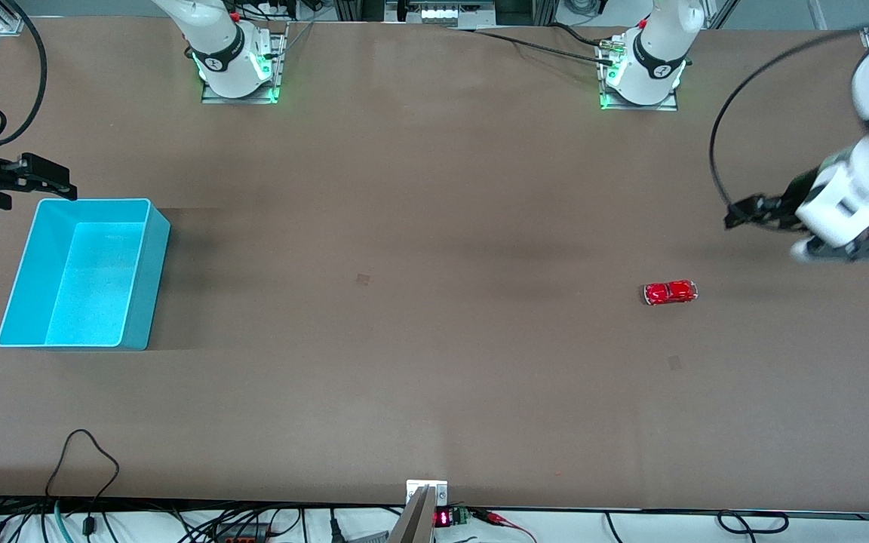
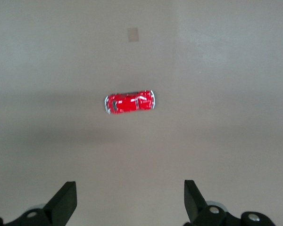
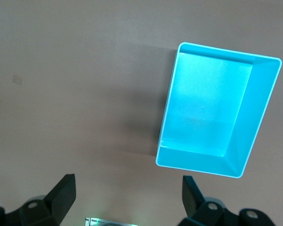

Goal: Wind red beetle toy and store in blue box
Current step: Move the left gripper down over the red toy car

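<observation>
The front view took in the whole brown table (image 1: 419, 226): the red beetle toy (image 1: 670, 292) stood on its wheels on bare surface toward the left arm's end, roughly midway between the edge where the bases stood and the edge nearest the front camera, and the blue box (image 1: 84, 273) sat toward the right arm's end, close to that end's edge, well apart from the toy. Only this view showed both things at once.

The left wrist view showed the toy (image 2: 130, 102) alone on the surface, with a small square mark on the table near it, and the left gripper (image 2: 130, 202) with its fingers spread wide and nothing between them. In the front view the left gripper (image 1: 751, 211) hung in the air over the table near the left arm's end edge, apart from the toy.

The right wrist view looked down into the box (image 3: 219, 110), whose inside held nothing, and showed the right gripper (image 3: 128, 200) with its dark fingers wide apart and holding nothing. The front view caught the right gripper (image 1: 46, 177) over the table at the box's corner toward the bases.

The surface was plain matte brown with faint square marks. The two white bases, lit green, stood along one long edge; cables and a small red display lay off the edge nearest the front camera. Nothing stood between toy and box.
</observation>
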`<state>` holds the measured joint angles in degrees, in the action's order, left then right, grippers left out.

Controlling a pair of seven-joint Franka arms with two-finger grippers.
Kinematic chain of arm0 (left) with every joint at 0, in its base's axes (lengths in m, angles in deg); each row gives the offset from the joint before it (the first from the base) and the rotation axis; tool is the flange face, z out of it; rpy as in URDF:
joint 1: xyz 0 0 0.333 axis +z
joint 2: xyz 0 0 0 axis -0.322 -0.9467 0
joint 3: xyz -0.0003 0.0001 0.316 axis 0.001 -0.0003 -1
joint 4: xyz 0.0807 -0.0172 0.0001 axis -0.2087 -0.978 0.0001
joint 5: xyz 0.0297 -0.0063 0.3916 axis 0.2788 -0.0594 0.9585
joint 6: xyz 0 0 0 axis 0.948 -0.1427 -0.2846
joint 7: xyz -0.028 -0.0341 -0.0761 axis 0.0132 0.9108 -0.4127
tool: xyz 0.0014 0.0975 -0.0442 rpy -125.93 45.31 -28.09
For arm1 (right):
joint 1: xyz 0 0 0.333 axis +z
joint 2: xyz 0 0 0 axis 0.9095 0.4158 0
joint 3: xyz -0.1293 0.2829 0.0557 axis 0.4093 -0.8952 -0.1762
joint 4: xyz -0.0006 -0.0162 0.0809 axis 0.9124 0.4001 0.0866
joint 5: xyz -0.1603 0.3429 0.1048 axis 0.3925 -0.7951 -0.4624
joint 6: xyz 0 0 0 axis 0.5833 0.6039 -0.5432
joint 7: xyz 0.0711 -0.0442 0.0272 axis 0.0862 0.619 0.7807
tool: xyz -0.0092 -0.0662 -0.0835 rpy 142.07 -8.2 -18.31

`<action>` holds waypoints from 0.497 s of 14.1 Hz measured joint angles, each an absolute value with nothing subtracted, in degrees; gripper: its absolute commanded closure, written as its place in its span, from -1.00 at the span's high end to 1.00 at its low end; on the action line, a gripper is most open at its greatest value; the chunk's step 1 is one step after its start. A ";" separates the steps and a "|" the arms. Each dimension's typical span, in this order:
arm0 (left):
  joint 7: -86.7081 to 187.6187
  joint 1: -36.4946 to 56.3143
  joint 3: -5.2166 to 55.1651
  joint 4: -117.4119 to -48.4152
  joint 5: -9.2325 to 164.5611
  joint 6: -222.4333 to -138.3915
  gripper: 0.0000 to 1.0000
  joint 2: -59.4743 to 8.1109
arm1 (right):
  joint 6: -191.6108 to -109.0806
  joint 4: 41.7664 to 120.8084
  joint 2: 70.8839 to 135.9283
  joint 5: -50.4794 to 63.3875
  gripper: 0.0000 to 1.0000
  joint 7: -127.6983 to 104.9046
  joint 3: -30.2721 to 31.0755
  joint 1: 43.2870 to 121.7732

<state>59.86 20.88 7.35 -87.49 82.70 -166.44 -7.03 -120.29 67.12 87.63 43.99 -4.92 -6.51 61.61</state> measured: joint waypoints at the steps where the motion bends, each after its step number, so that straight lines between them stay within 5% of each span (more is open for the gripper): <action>1: 63.07 20.88 7.36 -87.94 82.71 -168.65 1.00 -9.11 | -120.29 67.12 87.63 43.99 1.00 -4.92 -6.51 61.62; 7: 90.81 21.28 7.37 -93.50 83.28 -180.14 1.00 -14.79 | -120.29 67.12 87.64 43.99 1.00 -4.92 -6.51 61.61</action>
<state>90.81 21.28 7.37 -93.50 83.28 -180.14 -14.79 -120.29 67.12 87.64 43.99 -4.92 -6.51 61.61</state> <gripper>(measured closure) 0.000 0.000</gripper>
